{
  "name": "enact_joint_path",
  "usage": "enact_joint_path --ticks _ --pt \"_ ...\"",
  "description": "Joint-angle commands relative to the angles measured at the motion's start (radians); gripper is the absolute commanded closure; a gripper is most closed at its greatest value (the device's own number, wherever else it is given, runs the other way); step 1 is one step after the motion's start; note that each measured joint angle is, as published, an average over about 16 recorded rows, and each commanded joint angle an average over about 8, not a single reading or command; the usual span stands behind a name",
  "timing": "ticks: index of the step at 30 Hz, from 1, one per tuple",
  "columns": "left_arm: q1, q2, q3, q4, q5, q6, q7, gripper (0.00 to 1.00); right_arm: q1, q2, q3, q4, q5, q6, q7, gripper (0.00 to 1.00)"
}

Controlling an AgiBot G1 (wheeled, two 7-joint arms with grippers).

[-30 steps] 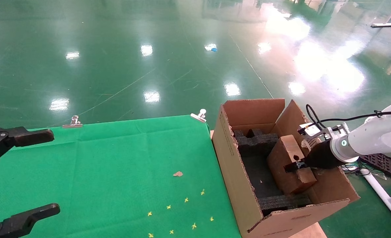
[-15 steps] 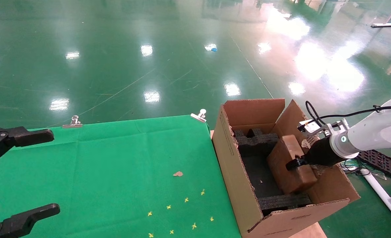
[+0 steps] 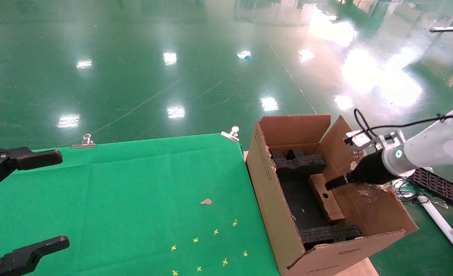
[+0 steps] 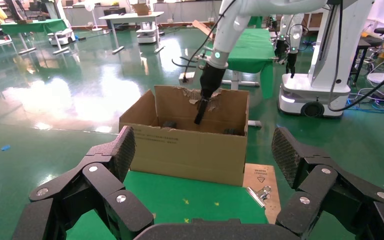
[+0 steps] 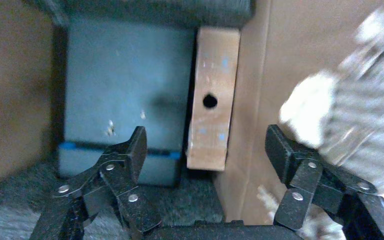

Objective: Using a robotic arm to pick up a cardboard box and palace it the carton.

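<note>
The cardboard box [image 3: 326,197] stands on a long edge inside the carton [image 3: 274,199], against its right wall, with the round hole facing up. Black foam [image 3: 297,163] pads the carton's ends. The white robotic arm [image 3: 433,149] reaches in from the right. My right gripper [image 3: 327,186] is open and empty just above the box. In the right wrist view the box [image 5: 211,117] lies between the spread fingers of the right gripper [image 5: 207,140], apart from both. My left gripper [image 3: 58,198] is open and empty over the table's left edge.
A green cloth [image 3: 134,199] covers the table, held by metal clips [image 3: 231,134], with yellow marks [image 3: 215,232] and a brown scrap [image 3: 206,201]. A black tray [image 3: 439,186] and white tube [image 3: 440,222] lie on the floor to the right. The carton's right flap is torn [image 3: 368,189].
The right gripper let go of the tilted box. The box dropped and now stands on edge against the carton's right wall. The gripper rose slightly.
</note>
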Motion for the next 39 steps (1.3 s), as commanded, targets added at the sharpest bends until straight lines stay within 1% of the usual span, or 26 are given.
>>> enact_joint_path --ticks 1,4,14,17,20,25,30,33,39 --pt "0.0 0.0 0.0 0.0 0.0 0.0 0.0 0.0 0.013 0.003 0.004 0.0 0.005 -0.005 -0.007 0.0" --pt "0.0 0.0 0.0 0.0 0.0 0.0 0.0 0.0 0.071 0.011 0.007 0.008 0.008 -0.02 -0.03 0.0" --pt "0.0 0.0 0.001 0.0 -0.001 0.0 0.0 0.0 0.315 0.03 0.037 0.058 0.038 -0.088 -0.11 0.0" --pt "0.0 0.0 0.001 0.0 -0.001 0.0 0.0 0.0 0.367 0.041 0.054 0.081 0.059 -0.107 -0.143 0.0" --pt "0.0 0.0 0.001 0.0 -0.001 0.0 0.001 0.0 0.394 0.057 0.075 0.111 0.086 -0.109 -0.187 0.0" --pt "0.0 -0.001 0.001 0.0 -0.001 -0.001 0.001 0.0 0.384 0.085 0.12 0.153 0.147 -0.083 -0.248 0.0" --pt "0.0 -0.001 0.001 0.0 -0.001 -0.001 0.001 0.0 0.351 0.11 0.171 0.191 0.184 -0.078 -0.269 0.0" --pt "0.0 -0.001 0.001 0.001 -0.001 -0.001 0.001 0.0 0.314 0.121 0.212 0.232 0.2 -0.087 -0.282 0.0" --pt "-0.001 -0.001 0.002 0.001 -0.001 -0.001 0.001 0.0 0.21 0.132 0.311 0.333 0.239 -0.119 -0.308 0.0"
